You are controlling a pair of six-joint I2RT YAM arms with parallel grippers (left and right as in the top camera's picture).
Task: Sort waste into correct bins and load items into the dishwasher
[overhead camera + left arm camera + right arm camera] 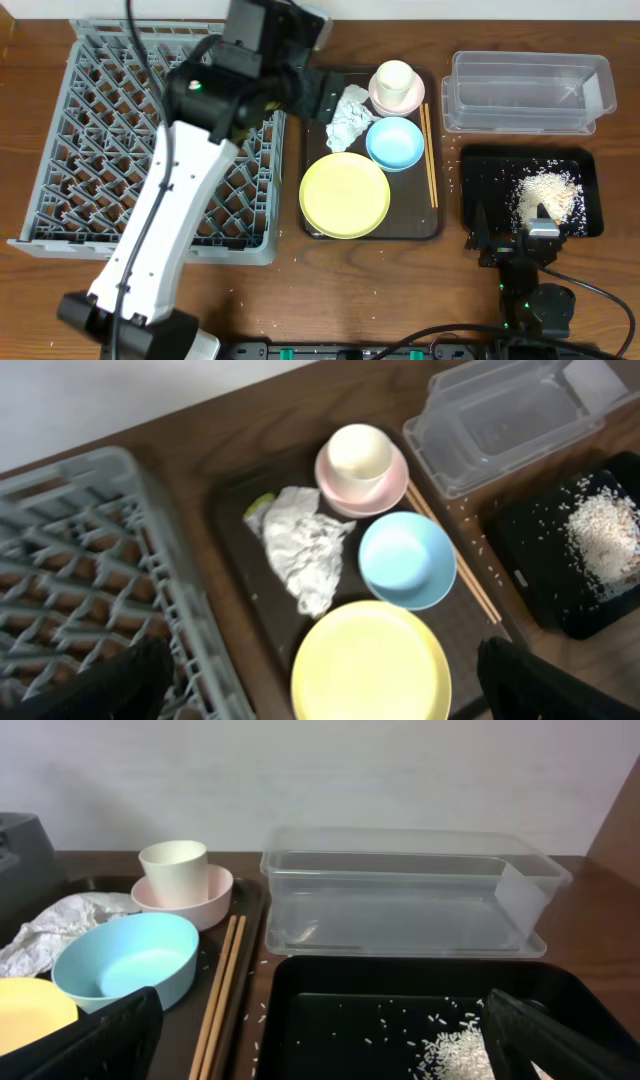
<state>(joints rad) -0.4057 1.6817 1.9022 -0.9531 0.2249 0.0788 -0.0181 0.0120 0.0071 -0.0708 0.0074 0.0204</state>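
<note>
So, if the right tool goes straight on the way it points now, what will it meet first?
Probably the clear tub, its near wall: the right tool points across the black tray toward it. Height is unclear, so it might graze the rice.

The left claw (318, 685) and right claw (322, 1042) both gape wide, empty.

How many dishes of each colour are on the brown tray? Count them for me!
yellow plate: 1
blue bowl: 1
pink bowl: 1
cream cup: 1
Total: 4 dishes
</note>
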